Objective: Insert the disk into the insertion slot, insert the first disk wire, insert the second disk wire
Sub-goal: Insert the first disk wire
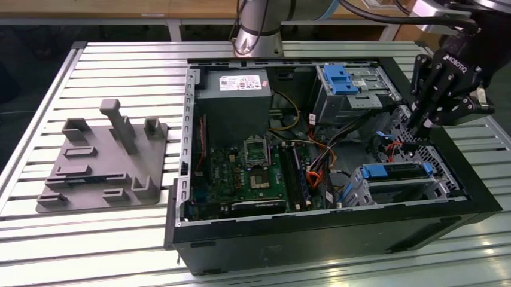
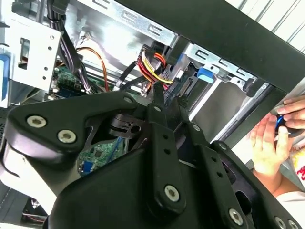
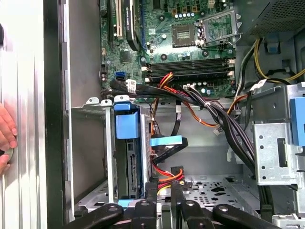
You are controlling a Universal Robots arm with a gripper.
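Seated: blue-framed silver disk in grey perforated metal slot; hand narrow, empty, above red-yellow wire plug.

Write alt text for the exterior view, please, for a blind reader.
The gripper hangs above an open computer case, at the exterior view's right, close to the disk in the insertion slot. The case lies on a slatted table.
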